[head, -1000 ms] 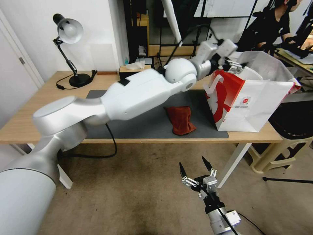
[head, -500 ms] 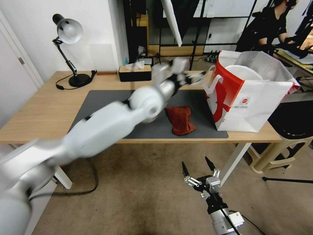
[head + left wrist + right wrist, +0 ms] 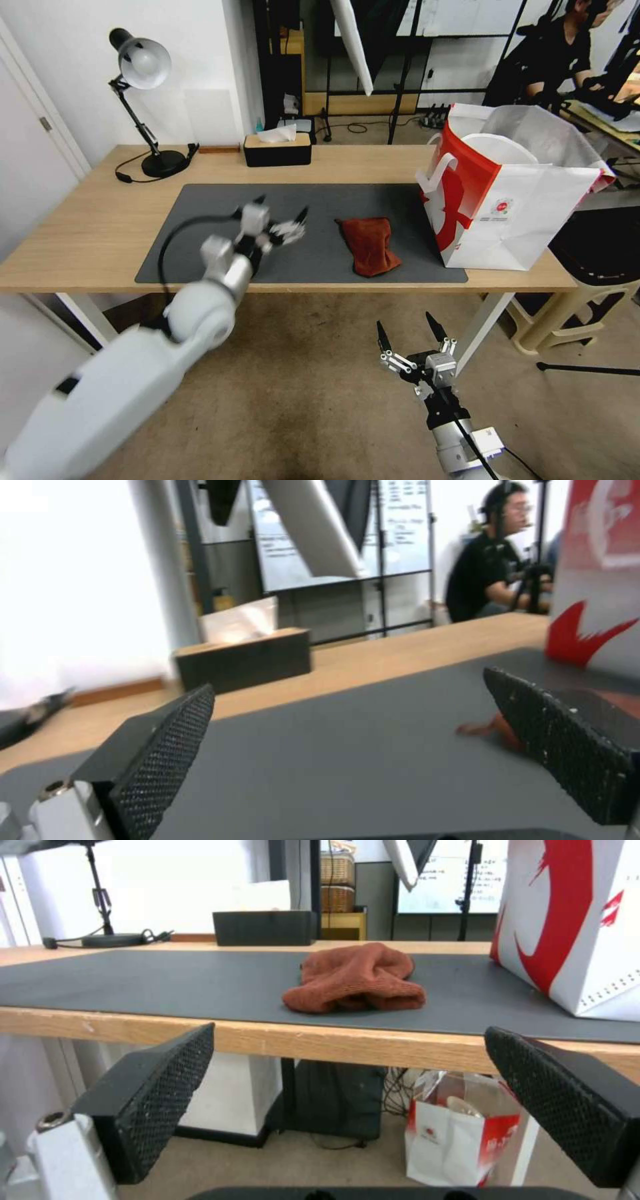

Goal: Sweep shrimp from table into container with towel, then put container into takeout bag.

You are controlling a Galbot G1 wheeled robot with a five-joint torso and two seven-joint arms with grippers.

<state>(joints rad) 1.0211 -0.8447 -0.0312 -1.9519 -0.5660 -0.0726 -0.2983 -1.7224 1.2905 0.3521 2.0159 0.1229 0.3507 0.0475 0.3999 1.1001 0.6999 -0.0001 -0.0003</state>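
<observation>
Head view, change: the left gripper [image 3: 280, 217], seen at the takeout bag [image 3: 513, 200] a second earlier, is now found low over the dark mat [image 3: 200, 200] near the table [image 3: 87, 220] front edge, its fingers spread apart and nothing held.
Head view, right gripper [image 3: 405, 333]: hung at about table height over the floor, fingers apart, nothing held.
Head view, towel [image 3: 369, 245]: left crumpled on the mat, between the left gripper and the bag, touching neither.
Head view, markings: a small round red logo is printed on the bag's white face; no lettering can be read.
Head view, surroundings: a desk lamp [image 3: 141, 63] and a black tissue box [image 3: 277, 148] are placed along the far edge.
Left wrist view: the tissue box [image 3: 243, 657] is seen beyond the mat, the bag's red-marked wall [image 3: 597, 580] beside it.
Right wrist view: the towel [image 3: 355, 980] is framed above the table edge [image 3: 333, 1040], the bag [image 3: 580, 925] beside it; a second small red-and-white bag [image 3: 460, 1135] is stood on the floor beneath.
</observation>
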